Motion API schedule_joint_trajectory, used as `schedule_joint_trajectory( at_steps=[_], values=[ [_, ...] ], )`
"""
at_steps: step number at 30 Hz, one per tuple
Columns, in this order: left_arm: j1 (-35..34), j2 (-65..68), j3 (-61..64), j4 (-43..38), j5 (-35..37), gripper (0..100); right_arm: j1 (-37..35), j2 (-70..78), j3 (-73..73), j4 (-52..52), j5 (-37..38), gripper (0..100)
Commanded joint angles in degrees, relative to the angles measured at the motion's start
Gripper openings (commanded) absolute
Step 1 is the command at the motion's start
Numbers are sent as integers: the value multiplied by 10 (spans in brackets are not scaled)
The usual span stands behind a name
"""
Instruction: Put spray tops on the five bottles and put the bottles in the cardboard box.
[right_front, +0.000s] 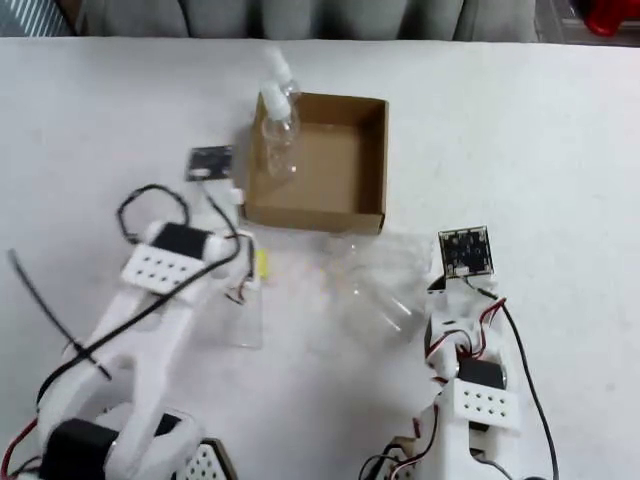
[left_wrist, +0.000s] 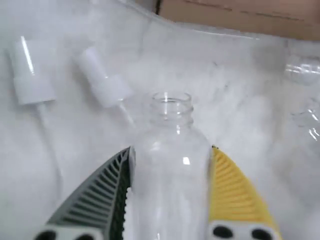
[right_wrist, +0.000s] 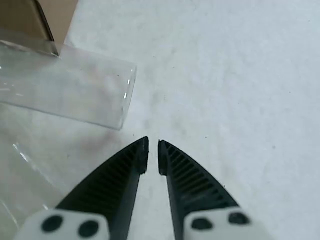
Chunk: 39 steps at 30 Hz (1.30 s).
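Capping step, likely: left gripper (left_wrist: 171, 150) clamps uncapped bottle (left_wrist: 170, 125); right gripper (right_wrist: 153, 156), nearly closed and empty, must fetch a spray top (left_wrist: 102, 82).

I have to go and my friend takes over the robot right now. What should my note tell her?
Hands: the left hand is shut on a clear bottle with no top. The right hand is shut and empty, low over the table.
Things: two spray tops lie loose on the table just past the held bottle. More topless bottles lie in front of the cardboard box.
Done: two bottles with tops stand at the box's wall, apparently inside.
Left: top the held bottle and the rest, then box them.
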Motion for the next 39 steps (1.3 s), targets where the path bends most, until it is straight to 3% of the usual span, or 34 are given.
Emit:
schedule_joint_trajectory(
  at_steps=[1,14,19,23,27,31,39],
  values=[
    [-67,-74,20,9,-7,20,6,1,-4,-9,7,17],
    [-354,-189,77,4,-7,20,6,3,-4,-6,7,17],
    [-483,-190,105,-69,-4,20,6,0,1,-5,7,16],
    [-495,-191,163,-136,1,20,3,-2,3,-5,8,16],
    [-502,-191,189,-201,68,20,6,-2,2,-5,8,16],
    [-522,-190,190,-211,94,20,8,-2,-11,1,7,16],
    [-520,-190,190,-228,93,20,-16,-1,-86,119,8,17]
  ],
)
